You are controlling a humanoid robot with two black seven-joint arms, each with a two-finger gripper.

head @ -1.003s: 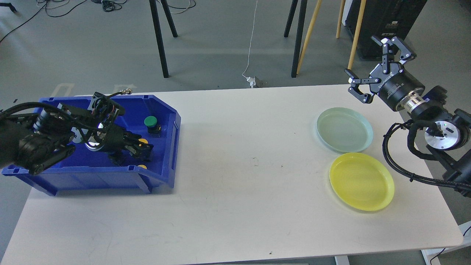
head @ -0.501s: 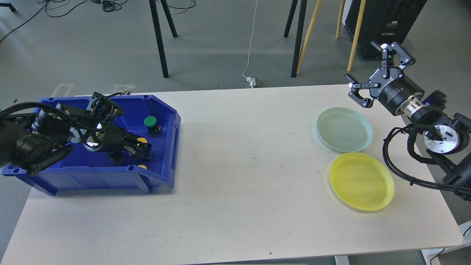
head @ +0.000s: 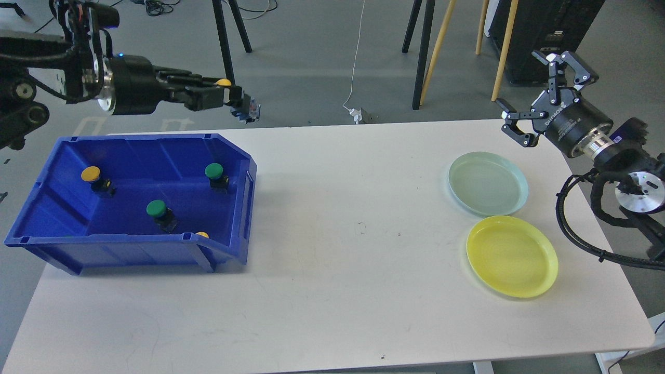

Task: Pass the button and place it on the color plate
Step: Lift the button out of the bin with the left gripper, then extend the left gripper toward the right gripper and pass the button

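Observation:
My left gripper is raised high above the blue bin and is shut on a yellow button with a black base. In the bin lie two green buttons, a yellow button at the far left, and another yellow one half hidden by the front wall. My right gripper is open and empty, held above the table's far right edge, behind the pale green plate. The yellow plate lies in front of it. Both plates are empty.
The white table bears the bin at the left and the plates at the right. Black stand legs and wooden legs stand on the floor behind the table. My right arm's cables hang over the right edge.
My left gripper has lifted out of the bin with a yellow button, up and to the right. The buttons it hid in the bin now show. My right gripper shifted slightly right.

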